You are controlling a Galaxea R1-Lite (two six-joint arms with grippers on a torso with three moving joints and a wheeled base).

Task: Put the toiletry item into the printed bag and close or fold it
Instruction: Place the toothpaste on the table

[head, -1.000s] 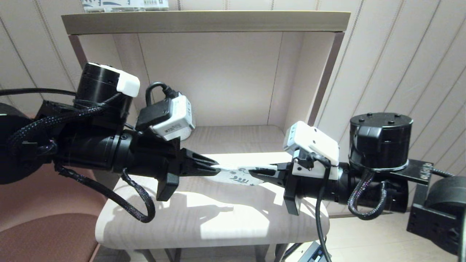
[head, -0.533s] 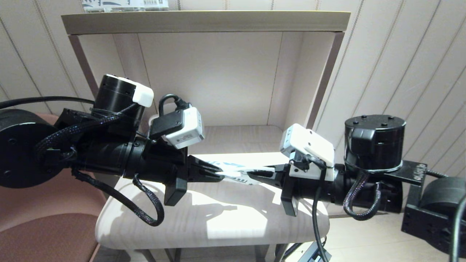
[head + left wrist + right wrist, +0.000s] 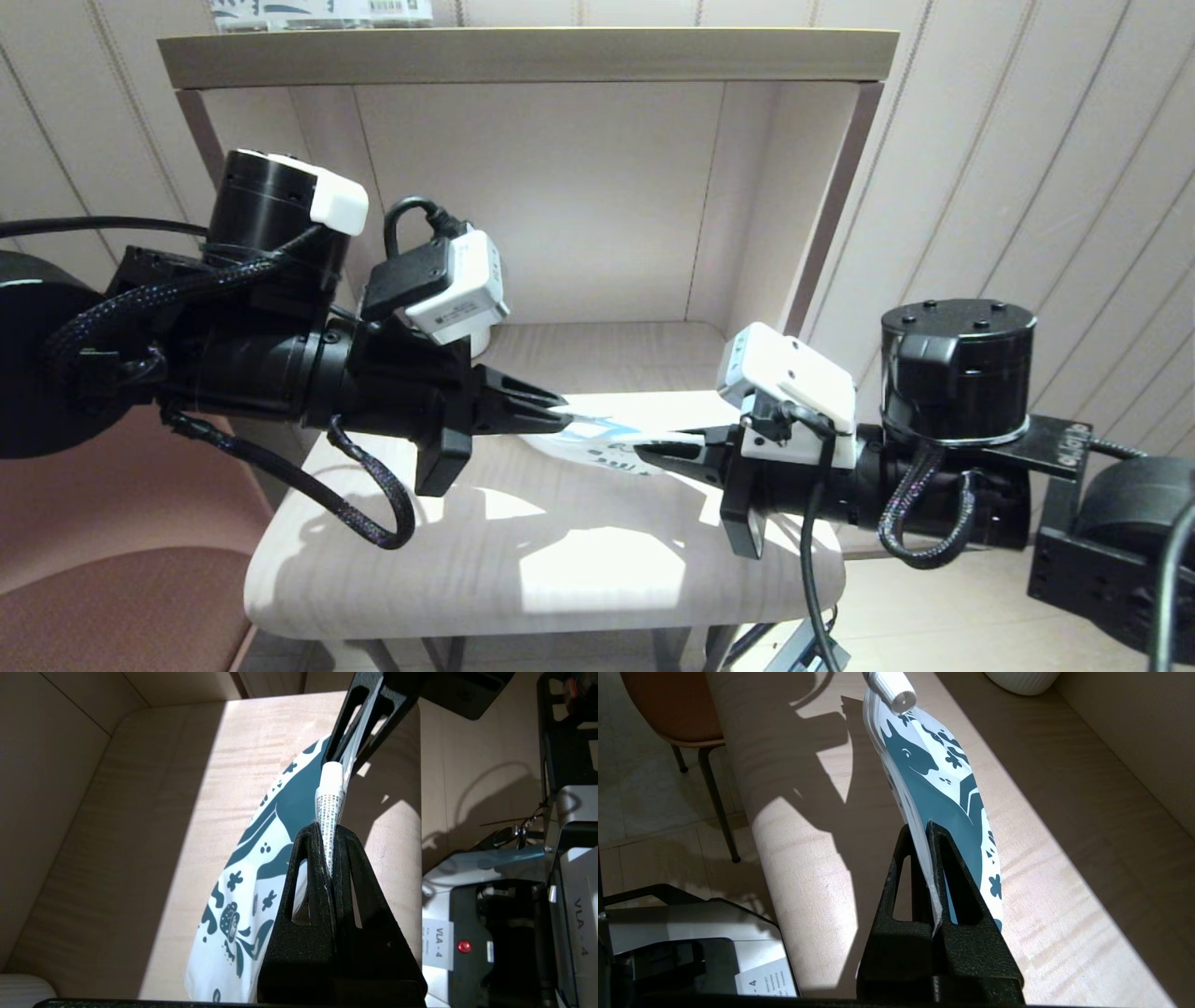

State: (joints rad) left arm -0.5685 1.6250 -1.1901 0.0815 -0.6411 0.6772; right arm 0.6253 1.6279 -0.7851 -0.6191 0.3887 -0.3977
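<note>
The printed bag (image 3: 605, 450) hangs in the air between both grippers, above the shelf board; its white plastic with teal leaf print (image 3: 243, 877) bulges to one side. My right gripper (image 3: 644, 455) is shut on one edge of the bag (image 3: 943, 802). My left gripper (image 3: 560, 417) is shut on the toiletry item (image 3: 329, 805), a thin white stick with fine print. The stick reaches along the bag's upper edge, and its round end (image 3: 896, 690) lies close to the right fingertips. Whether it is inside the bag cannot be told.
A white ribbed mug (image 3: 1022, 681) stands at the back of the wooden shelf board (image 3: 560, 569), behind the left wrist. A printed package (image 3: 317, 11) lies on top of the shelf unit. A brown chair (image 3: 112, 560) stands to the left.
The left arm swung right and down toward the right gripper, then drew back up and left a little with the stick. The right gripper barely moved, and the bag between them looks much as before.
</note>
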